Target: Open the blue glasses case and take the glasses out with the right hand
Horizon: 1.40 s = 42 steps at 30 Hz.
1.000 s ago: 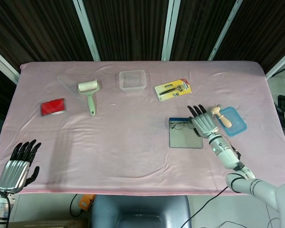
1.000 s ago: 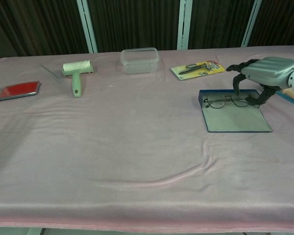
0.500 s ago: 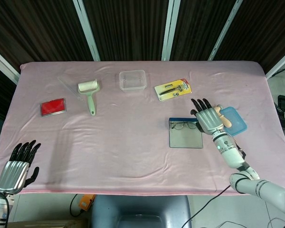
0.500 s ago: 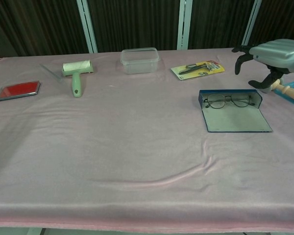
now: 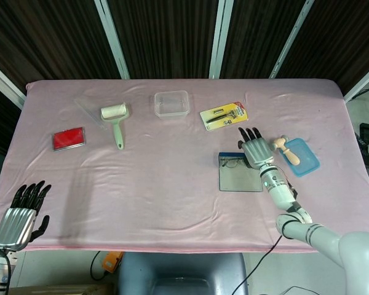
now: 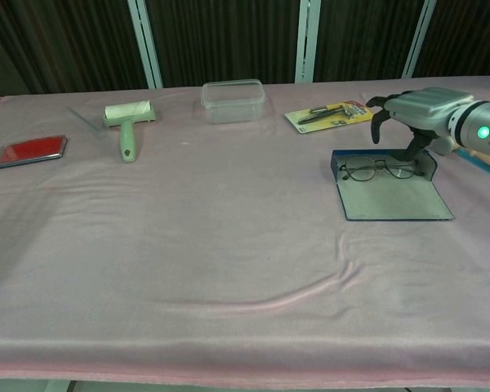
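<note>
Held above the far right part of the open case, the silver right hand [image 6: 414, 110] is seen palm down with its dark fingers curved downward and apart; nothing is gripped, and whether a fingertip touches the glasses cannot be told. The blue glasses case [image 6: 390, 196] lies open on the right half of the table, its grey lining showing, and the thin-framed glasses [image 6: 381, 169] are lodged in its far compartment. The silver left hand [image 5: 18, 222] is kept over the near left corner of the table, fingers apart, holding nothing.

No writing can be read on the yellow-backed blister card holding a dark tool [image 5: 224, 115]; the print is too small.

A pink cloth [image 5: 172, 184], lightly wrinkled, covers the table. On it are set a clear plastic open box [image 5: 171, 103], a white lint roller with a pale green handle [image 5: 115, 121], a flat red rectangular case [image 5: 69, 138], and a light blue tray [image 5: 301, 157] with a wooden-handled item at the right. Dark ribbed panels divided by pale metal strips stand behind.

Compared with half a second before, the right hand is found lower and further left, back over the glasses, while the case and glasses are unmoved.
</note>
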{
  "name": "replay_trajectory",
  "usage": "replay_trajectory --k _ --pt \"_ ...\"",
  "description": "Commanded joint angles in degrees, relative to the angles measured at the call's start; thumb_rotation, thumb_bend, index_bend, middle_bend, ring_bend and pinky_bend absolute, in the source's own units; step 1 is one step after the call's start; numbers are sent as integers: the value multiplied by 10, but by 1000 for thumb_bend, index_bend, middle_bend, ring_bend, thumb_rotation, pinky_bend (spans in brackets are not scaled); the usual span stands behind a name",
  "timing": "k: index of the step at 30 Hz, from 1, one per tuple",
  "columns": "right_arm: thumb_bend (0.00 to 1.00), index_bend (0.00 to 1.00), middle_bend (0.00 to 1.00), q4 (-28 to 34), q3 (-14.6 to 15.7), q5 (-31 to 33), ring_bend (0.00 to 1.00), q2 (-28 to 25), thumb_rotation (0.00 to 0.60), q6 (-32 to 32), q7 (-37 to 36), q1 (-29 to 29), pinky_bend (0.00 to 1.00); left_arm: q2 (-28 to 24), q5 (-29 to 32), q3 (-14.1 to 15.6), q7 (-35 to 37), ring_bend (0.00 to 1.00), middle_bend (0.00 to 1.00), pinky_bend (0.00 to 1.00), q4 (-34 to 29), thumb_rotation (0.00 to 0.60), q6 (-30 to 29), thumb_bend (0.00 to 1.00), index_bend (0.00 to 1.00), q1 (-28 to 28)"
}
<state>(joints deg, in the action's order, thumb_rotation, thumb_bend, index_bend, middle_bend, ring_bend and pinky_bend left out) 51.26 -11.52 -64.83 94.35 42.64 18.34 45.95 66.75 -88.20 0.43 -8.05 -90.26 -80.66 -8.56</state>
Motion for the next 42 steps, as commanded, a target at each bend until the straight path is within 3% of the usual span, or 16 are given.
replay_trajectory --k 1,11,34,42 --pt "549 503 52 -11 -2 7 5 5 600 -6 0 2 0 0 1 0 -1 0 0 35 0 600 1 434 0 -1" --pt "549 520 52 -38 2 4 5 18 600 -24 -22 7 0 2 3 -1 -4 0 0 35 1 600 2 434 0 -1" --pt "549 522 53 -20 13 -16 5 0 600 -16 -43 -2 0 3 -2 2 -7 0 0 35 0 600 1 434 0 -1" --pt "549 571 50 -27 8 -13 5 8 600 -17 -42 3 0 4 0 0 -7 0 0 35 1 600 2 434 0 -2"
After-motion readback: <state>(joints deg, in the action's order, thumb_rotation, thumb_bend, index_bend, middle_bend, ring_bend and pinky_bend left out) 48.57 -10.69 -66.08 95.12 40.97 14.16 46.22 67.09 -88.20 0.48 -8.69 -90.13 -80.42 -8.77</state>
